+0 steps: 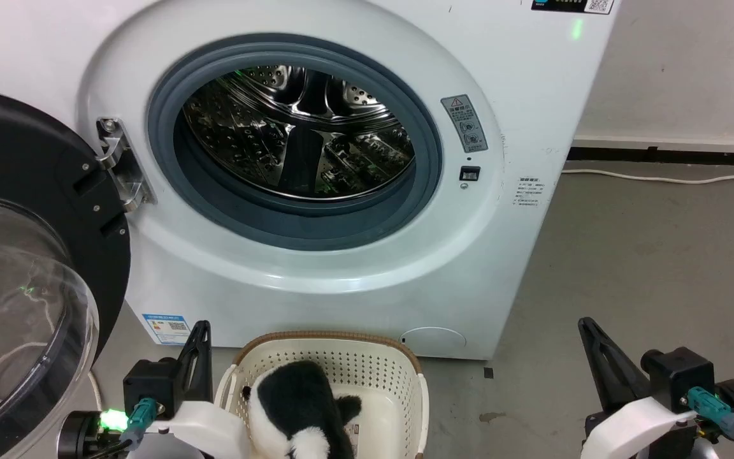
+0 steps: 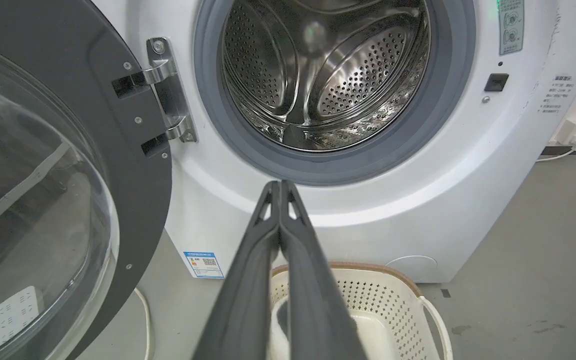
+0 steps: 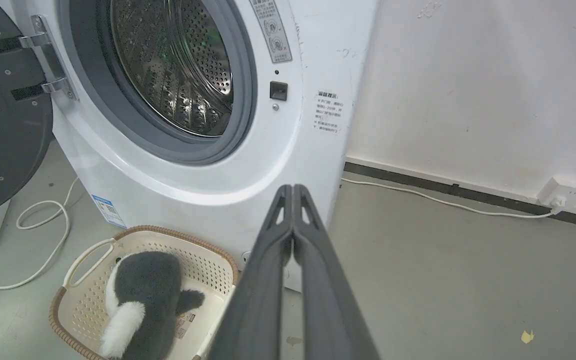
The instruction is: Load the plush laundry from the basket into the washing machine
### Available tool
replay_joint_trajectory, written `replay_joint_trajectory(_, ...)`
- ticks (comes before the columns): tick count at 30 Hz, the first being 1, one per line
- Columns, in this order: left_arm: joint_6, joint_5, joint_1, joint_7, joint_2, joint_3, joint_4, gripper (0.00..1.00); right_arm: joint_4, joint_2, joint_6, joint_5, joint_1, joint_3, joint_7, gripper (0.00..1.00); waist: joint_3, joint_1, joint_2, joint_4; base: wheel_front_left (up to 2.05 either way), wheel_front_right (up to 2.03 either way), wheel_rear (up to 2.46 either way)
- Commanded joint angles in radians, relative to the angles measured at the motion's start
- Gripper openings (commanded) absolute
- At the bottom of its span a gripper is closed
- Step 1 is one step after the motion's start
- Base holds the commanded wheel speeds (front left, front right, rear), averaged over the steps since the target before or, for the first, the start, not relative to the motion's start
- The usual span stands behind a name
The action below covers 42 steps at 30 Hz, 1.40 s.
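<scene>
The left tool point(image 2: 280, 186) has its two dark fingers pressed together, tips touching, with nothing between them. It points up toward the lower front of the washing machine point(image 1: 520, 76) and hangs just beside the left end of the basket point(image 1: 335, 336). The right tool point(image 3: 293, 189) is likewise pressed together and empty, held well apart to the right above bare floor point(image 1: 647, 268). Both look parked in a ready pose flanking the work, which leaves the load open to view.

The plush laundry point(image 1: 300, 401) lies in the basket, dark back up with white fur at its near end, and neither tool touches it. The basket stands on the floor close against the foot of the machine, below the opening, probably so the lift is short. The door point(image 1: 29, 159) is swung wide to the left and the steel drum point(image 1: 259, 140) looks empty, so the way in is free.

I judge that loading has not begun. The left tool is nearer and would need to spread its fingers before descending to the plush laundry.
</scene>
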Motion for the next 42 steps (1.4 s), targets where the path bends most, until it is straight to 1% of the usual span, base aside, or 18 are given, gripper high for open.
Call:
replay_joint_trajectory(1, -0.004, 0.002, -0.015, 0.000, 0.000, 0.002, -0.004, 0.00, -0.004, 0.005, -0.001, -0.008, -0.012, -0.003, 0.000, 0.00, 0.000, 0.0000, 0.0000, 0.000, 0.00, 0.00, 0.00)
replay_joint_trajectory(7, -0.004, 0.002, -0.015, 0.000, 0.000, 0.002, -0.004, 0.00, -0.004, 0.005, -0.001, -0.008, -0.012, -0.003, 0.000, 0.00, 0.000, 0.0000, 0.0000, 0.000, 0.00, 0.00, 0.00)
replay_joint_trajectory(8, 0.000, 0.000, 0.000, 0.000, 0.000, 0.000, 0.000, 1.00, 0.000, 0.000, 0.000, 0.000, 0.000, 0.000, 0.000, 1.00, 0.000, 0.0000, 0.0000, 0.000, 0.00, 0.00, 0.00)
replay_joint_trajectory(21, 0.006, -0.013, 0.004, -0.021, 0.000, -0.013, -0.006, 1.00, -0.002, 0.000, 0.000, 0.015, 0.006, -0.008, -0.021, 1.00, 0.004, 0.0000, 0.0000, -0.002, 0.00, 0.00, 0.00)
replay_joint_trajectory(29, 0.005, -0.026, 0.002, -0.037, 0.000, -0.025, 0.014, 1.00, -0.004, 0.001, 0.000, 0.024, 0.003, -0.010, -0.037, 1.00, 0.027, 0.0000, 0.0000, -0.012, 0.00, 0.00, 0.00)
replay_joint_trajectory(34, 0.000, -0.032, -0.012, -0.047, 0.001, -0.035, 0.056, 1.00, -0.009, 0.001, 0.000, 0.032, -0.005, -0.009, -0.048, 1.00, 0.057, 0.0000, 0.0000, -0.023, 0.00, 0.00, 0.00)
replay_joint_trajectory(35, -0.004, -0.037, -0.026, -0.047, 0.003, -0.040, 0.088, 1.00, -0.008, 0.001, 0.000, 0.038, -0.009, -0.006, -0.054, 1.00, 0.079, 0.0000, 0.0000, -0.030, 0.00, 0.00, 0.00)
replay_joint_trajectory(39, -0.008, -0.044, -0.043, -0.041, 0.006, -0.044, 0.125, 1.00, -0.007, 0.001, 0.000, 0.042, -0.015, 0.001, -0.060, 1.00, 0.101, 0.0000, 0.0000, -0.037, 0.00, 0.00, 0.00)
replay_joint_trajectory(42, -0.016, -0.059, -0.067, -0.028, 0.010, -0.048, 0.179, 1.00, -0.007, 0.001, 0.000, 0.048, -0.026, 0.008, -0.069, 1.00, 0.134, 0.0000, 0.0000, -0.048, 0.00, 0.00, 0.00)
